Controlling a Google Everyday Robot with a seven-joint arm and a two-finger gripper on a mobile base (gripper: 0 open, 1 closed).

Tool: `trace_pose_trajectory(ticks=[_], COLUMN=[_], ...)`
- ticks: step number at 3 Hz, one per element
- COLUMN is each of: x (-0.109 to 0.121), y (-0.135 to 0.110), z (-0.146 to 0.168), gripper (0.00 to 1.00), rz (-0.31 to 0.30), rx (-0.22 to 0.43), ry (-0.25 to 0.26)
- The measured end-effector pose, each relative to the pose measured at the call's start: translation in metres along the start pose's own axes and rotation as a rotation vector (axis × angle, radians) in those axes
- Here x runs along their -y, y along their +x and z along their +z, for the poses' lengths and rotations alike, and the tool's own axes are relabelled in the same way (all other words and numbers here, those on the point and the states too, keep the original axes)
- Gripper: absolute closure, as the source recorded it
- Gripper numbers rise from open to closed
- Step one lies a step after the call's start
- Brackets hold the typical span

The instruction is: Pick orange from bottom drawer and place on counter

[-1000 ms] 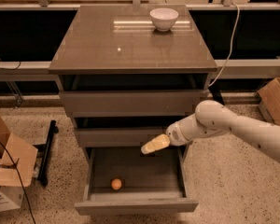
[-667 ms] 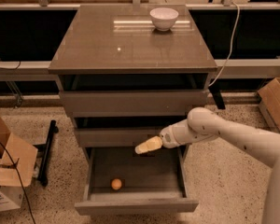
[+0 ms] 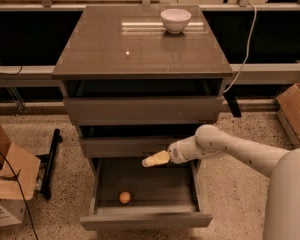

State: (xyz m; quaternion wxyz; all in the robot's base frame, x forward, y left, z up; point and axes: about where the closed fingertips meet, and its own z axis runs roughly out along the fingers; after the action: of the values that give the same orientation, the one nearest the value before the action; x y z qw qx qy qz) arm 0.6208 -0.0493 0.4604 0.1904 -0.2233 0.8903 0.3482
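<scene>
The orange [image 3: 124, 197] lies on the floor of the open bottom drawer [image 3: 145, 219], near its front left. My gripper [image 3: 149, 161] hangs over the drawer's back edge, above and to the right of the orange, not touching it. Its cream fingers point left. The counter [image 3: 115, 49] is the glossy grey-brown top of the cabinet, well above the gripper.
A white bowl [image 3: 175, 20] stands at the back right of the counter. The two upper drawers [image 3: 142, 109] stick out a little. Cardboard boxes sit on the floor at the left [image 3: 7, 184] and right [image 3: 295, 111]. A white cable [image 3: 245, 49] hangs by the cabinet's right side.
My arm has swung left and a little lower, carrying the gripper further over the open bottom drawer. The orange has not moved.
</scene>
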Motion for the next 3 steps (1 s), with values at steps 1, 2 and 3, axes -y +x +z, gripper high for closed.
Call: trace_pose_trajectory(ticks=[1, 2, 3], x=[0.019, 0.034, 0.055], y=[0.015, 0.029, 0.042], z=[0.034, 0.068, 0.105], gripper=[0.0, 0.0, 0.0], rz=[0.095, 0.175, 0.262], rx=[-0.019, -0.017, -0.005], ry=[0.015, 0.028, 0.034])
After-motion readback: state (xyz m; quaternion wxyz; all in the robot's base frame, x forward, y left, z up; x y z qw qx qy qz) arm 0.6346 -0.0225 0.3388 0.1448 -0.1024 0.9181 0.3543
